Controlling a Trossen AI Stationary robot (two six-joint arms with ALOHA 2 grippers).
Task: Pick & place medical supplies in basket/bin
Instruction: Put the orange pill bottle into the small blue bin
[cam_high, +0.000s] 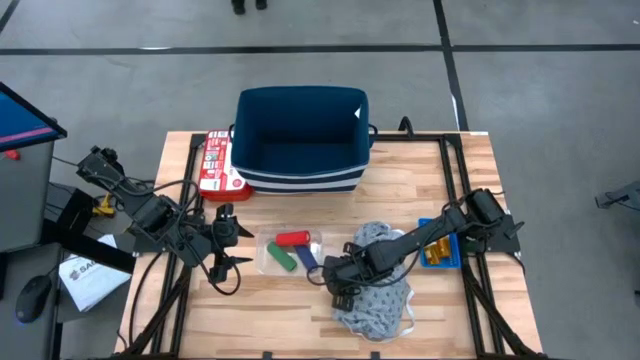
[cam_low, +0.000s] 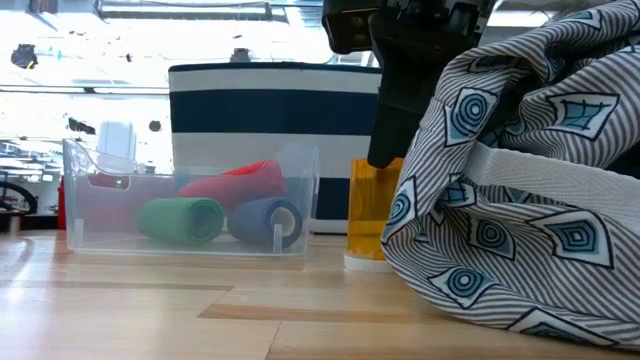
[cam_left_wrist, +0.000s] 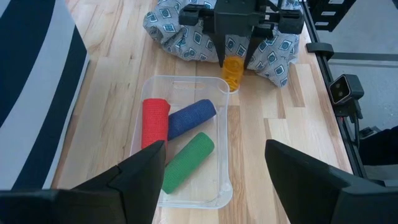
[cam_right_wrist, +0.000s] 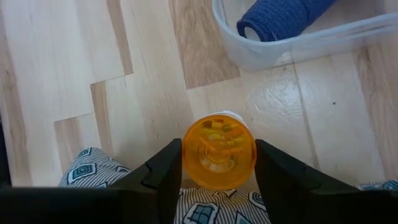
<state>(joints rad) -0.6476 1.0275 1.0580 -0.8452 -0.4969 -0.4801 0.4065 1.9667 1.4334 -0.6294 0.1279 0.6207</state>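
My right gripper is shut on an orange pill bottle beside the clear tray, at the edge of the grey dotted cloth garment. The tray holds a red, a blue and a green cylinder. My left gripper is open and empty at the tray's left side. The navy basket stands at the far edge. A small blue bin with more orange bottles is at the right. My right gripper pinches the orange pill bottle's round wall between its two fingers, one on each side. The fingers come from above, pointing down. The bottle stands upright, upside down, its white cap on the table top.
A red-and-white flat box lies left of the navy basket. The cloth garment bulks up right beside the held bottle. Bare wood lies between the tray and the basket and along the near edge.
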